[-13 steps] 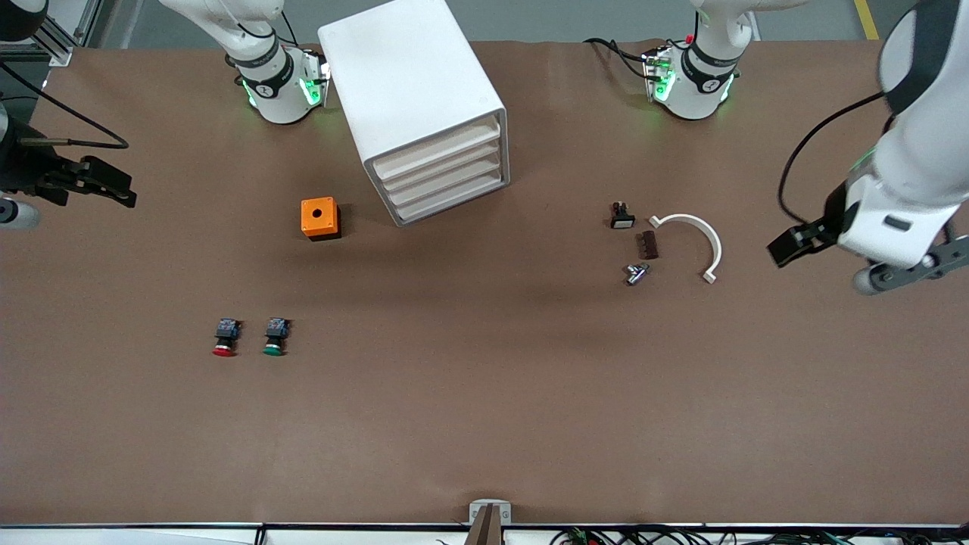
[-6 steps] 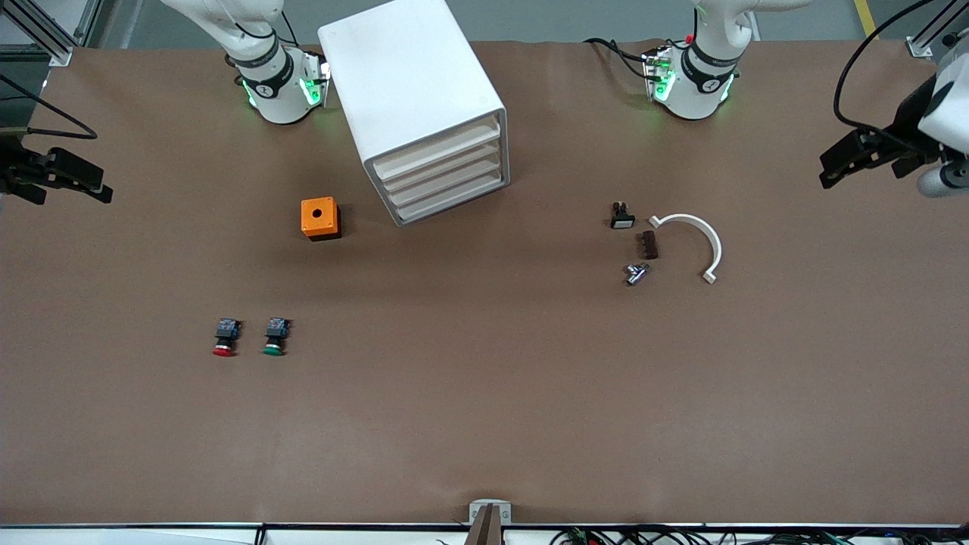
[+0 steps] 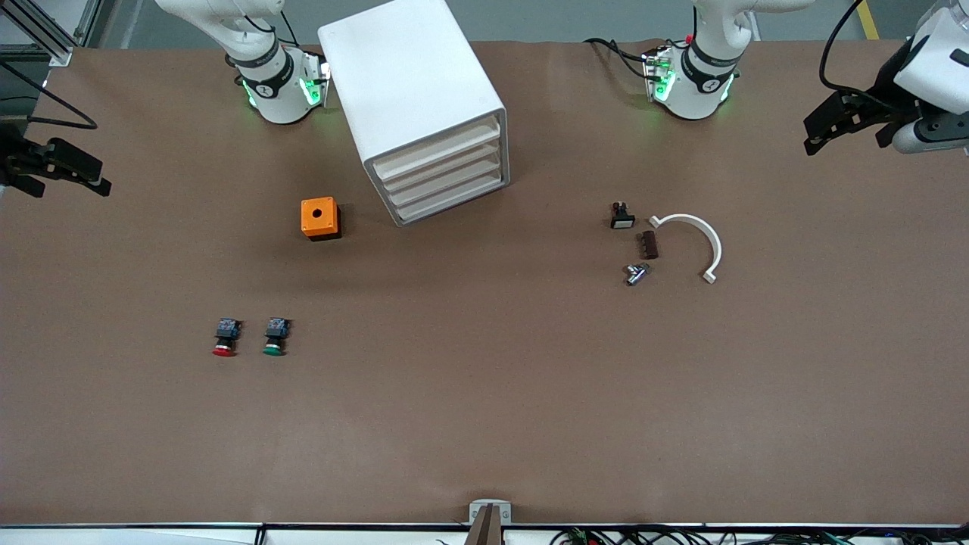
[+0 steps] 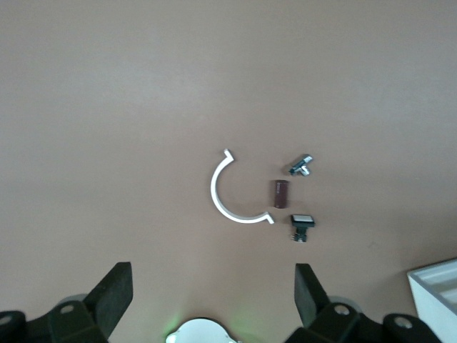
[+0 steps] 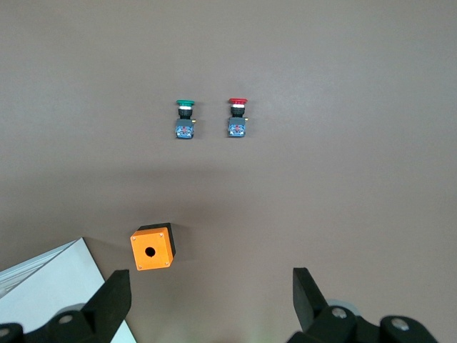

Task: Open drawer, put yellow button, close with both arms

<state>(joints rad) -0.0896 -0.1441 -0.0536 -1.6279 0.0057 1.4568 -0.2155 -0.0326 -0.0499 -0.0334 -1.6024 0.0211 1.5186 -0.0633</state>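
Observation:
The white cabinet (image 3: 412, 83) stands near the right arm's base, and its top drawer (image 3: 439, 150) is pushed in flush with the three below it. The yellow button is out of view. My left gripper (image 3: 811, 135) hangs open and empty, high over the left arm's end of the table. In the left wrist view the gripper (image 4: 214, 275) has bare table between its fingers, and a corner of the cabinet (image 4: 437, 286) shows. My right gripper (image 3: 102, 178) is open and empty over the right arm's end of the table. In the right wrist view the gripper (image 5: 211, 279) frames bare table.
An orange box (image 3: 319, 218) with a round hole sits beside the cabinet. A red-capped button (image 3: 224, 338) and a green-capped button (image 3: 274, 337) lie nearer the front camera. Toward the left arm's end lie a white curved piece (image 3: 700, 235), a small white-capped switch (image 3: 621, 216), a brown block (image 3: 649, 244) and a metal part (image 3: 636, 273).
The left arm has swung up toward the bases' side of the table. The right gripper has drawn back toward its table end. Both stay open; nothing on the table moved.

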